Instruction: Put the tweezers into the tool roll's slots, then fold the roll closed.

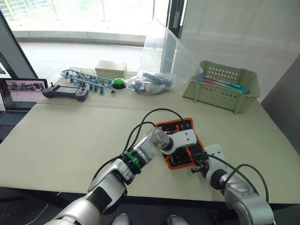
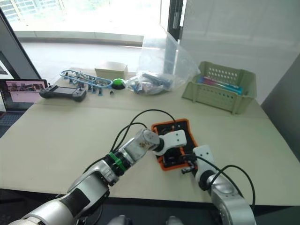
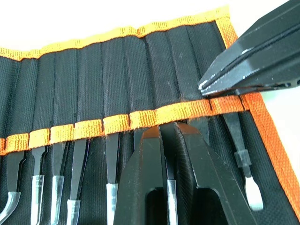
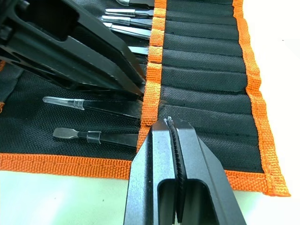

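Both grippers [image 3: 161, 133] [image 4: 169, 123] sit closed, the left one on tweezers, tips at the slots [image 3: 140, 119] band. Tweezers [image 3: 111, 187] appear pocketed beneath them in the open roll [image 4: 206, 70]. Release, withdraw, then fold squarely.

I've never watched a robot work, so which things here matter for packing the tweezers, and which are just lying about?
For the job:
tool roll
slots
tweezers
left tool
right tool

Lying about:
green basket
plastic bag
handheld controller
laptop
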